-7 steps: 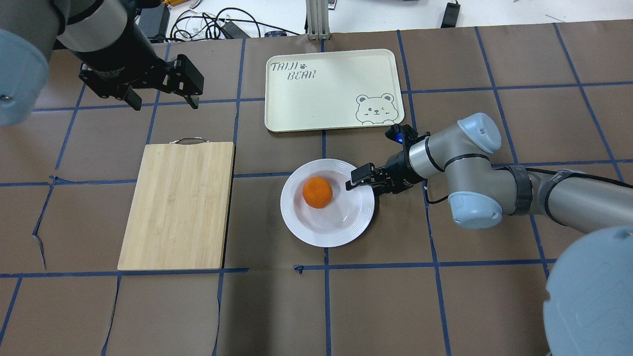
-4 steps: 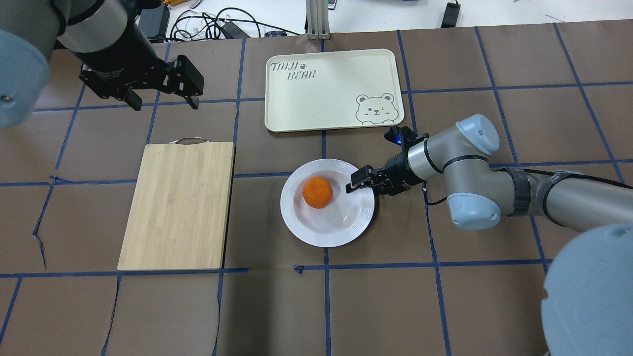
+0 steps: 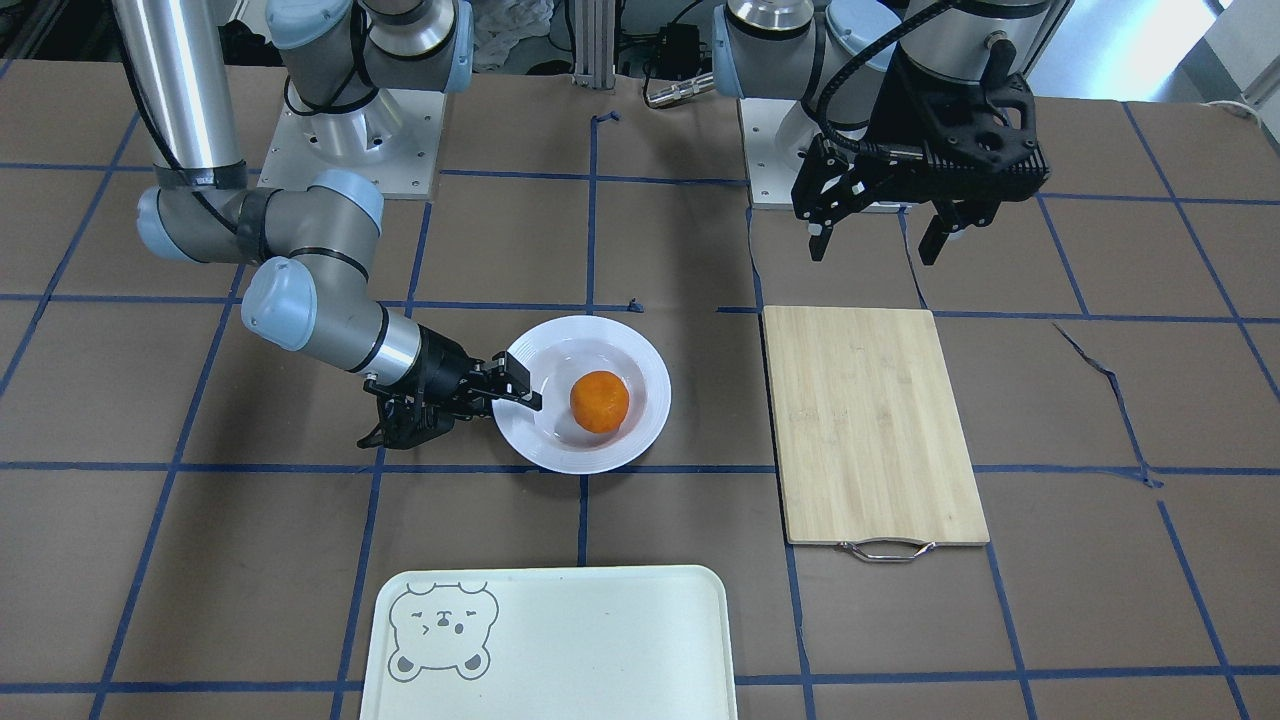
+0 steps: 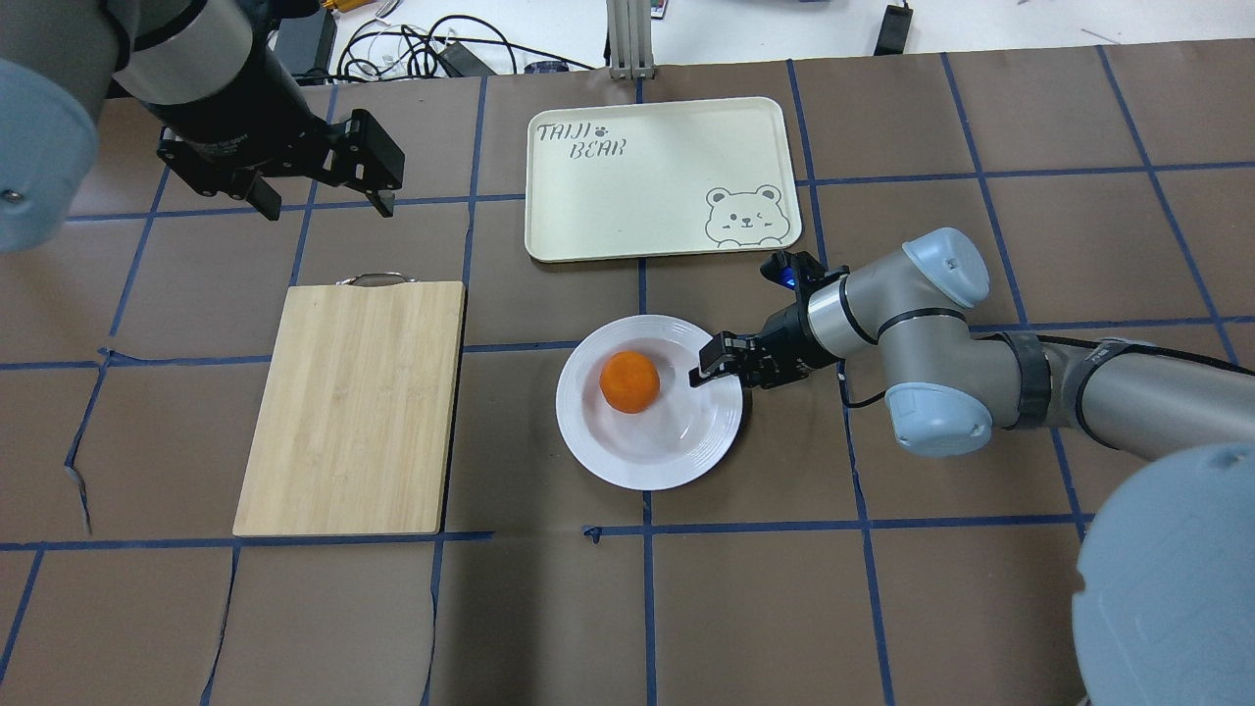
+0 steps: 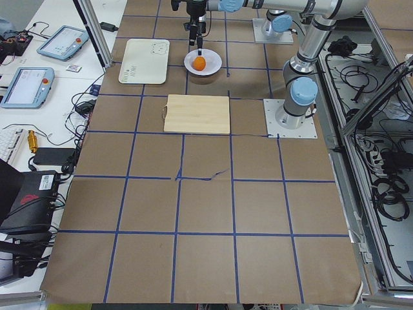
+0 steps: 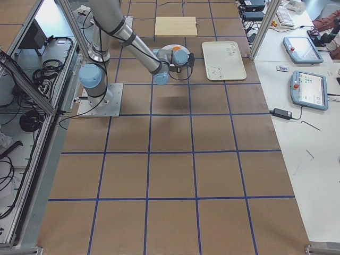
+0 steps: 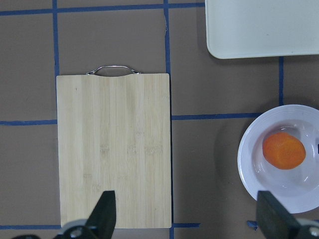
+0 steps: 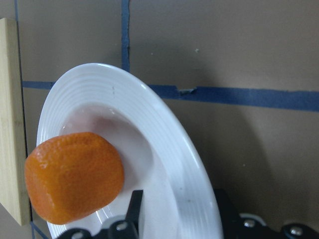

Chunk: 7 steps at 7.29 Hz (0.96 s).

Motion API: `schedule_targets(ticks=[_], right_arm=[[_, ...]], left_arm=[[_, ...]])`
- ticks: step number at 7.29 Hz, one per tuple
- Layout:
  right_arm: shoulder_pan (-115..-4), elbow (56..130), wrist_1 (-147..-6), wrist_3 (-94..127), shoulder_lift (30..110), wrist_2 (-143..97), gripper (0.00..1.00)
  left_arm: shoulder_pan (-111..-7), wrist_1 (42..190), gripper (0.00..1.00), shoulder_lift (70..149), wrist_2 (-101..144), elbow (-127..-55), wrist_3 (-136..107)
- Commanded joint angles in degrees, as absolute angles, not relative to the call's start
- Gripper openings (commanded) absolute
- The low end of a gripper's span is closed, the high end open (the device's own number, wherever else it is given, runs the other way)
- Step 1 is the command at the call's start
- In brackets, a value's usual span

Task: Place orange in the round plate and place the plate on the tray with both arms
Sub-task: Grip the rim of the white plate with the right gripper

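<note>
The orange (image 4: 628,381) lies in the sunken centre of the white round plate (image 4: 627,471), which rests on the brown mat near the middle of the table. My right gripper (image 4: 708,368) reaches in low from the right, one finger over the plate's ridged rim (image 8: 149,109) and the other under it, closing on that edge. The orange (image 8: 75,184) sits just beyond the upper finger, not touching it. The cream tray (image 4: 637,196) with its bear drawing lies empty farther out. My left gripper (image 4: 328,206) hangs open and empty in the air, past the far end of the cutting board.
A bamboo cutting board (image 4: 353,407) with a metal handle lies flat to the left of the plate. Cables and a metal post (image 4: 627,39) sit beyond the mat's far edge. Bare mat separates the plate from the tray (image 3: 560,640).
My right gripper has settled slightly lower and closer onto the plate's rim. The plate, the orange and the left arm have not moved.
</note>
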<state>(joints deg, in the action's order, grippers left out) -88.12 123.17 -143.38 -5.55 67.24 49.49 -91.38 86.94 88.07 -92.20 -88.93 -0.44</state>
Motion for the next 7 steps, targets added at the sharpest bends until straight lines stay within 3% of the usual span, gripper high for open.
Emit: schedule_targets(ticks=[1,2,3,7], right_arm=[[-89.12,123.13,-143.44,-5.45,67.24,49.48,0.52],[-89.21,123.13,-143.35,-5.71,67.24,49.48,0.32],[-89.21,122.96,-143.61,-6.50,67.24,49.57,0.00],[-89.12,119.72,-145.81,-8.35,67.85,49.31,0.00]], left_arm=[[-91.14,86.92,1.00,88.07,-92.20,-88.86,-0.35],[-91.06,86.92,1.00,88.07,-92.20,-88.86,-0.35],[-90.97,86.92,1.00,88.07,-92.20,-88.86,-0.35],[-90.88,86.92,1.00,88.07,-92.02,-88.86,-0.35]])
